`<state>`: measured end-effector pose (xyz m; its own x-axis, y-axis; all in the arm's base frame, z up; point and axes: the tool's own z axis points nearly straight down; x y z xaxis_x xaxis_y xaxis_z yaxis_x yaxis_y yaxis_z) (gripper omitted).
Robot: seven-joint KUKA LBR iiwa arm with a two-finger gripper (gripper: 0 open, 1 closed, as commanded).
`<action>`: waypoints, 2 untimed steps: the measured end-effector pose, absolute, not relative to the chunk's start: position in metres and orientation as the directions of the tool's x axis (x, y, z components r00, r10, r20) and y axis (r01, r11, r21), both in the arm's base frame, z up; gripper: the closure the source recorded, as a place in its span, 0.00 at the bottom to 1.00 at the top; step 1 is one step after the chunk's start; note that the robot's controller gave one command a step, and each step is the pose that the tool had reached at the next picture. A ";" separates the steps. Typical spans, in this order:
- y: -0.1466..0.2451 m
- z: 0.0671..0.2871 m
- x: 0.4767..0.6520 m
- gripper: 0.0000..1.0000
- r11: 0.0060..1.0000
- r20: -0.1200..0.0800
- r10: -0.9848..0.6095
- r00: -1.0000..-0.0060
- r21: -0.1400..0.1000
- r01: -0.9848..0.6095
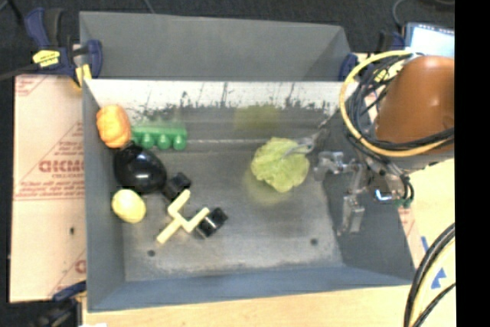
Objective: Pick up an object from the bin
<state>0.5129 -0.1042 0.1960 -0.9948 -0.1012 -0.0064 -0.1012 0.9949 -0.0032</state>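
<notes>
My gripper [348,199] hangs over the right side of the bin, close to the right wall, under the orange cover. The nearest loose thing is a crumpled lime-green soft lump [279,163], lying in the middle of the bin just left of the gripper. I see nothing held in the gripper.
The other things lie along the left side: an orange fruit-like lump [113,125], a green studded block [159,138], a black round object [139,169], a pale yellow ball [129,205], and a cream cross-shaped piece with black ends [184,217]. Cables loop round the wrist at the right.
</notes>
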 end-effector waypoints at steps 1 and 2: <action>-0.073 0.170 0.570 0.00 0.932 -0.006 -0.364 -0.932 -0.005 -0.363; -0.069 0.157 0.593 0.00 0.965 -0.011 -0.262 -0.965 -0.004 -0.262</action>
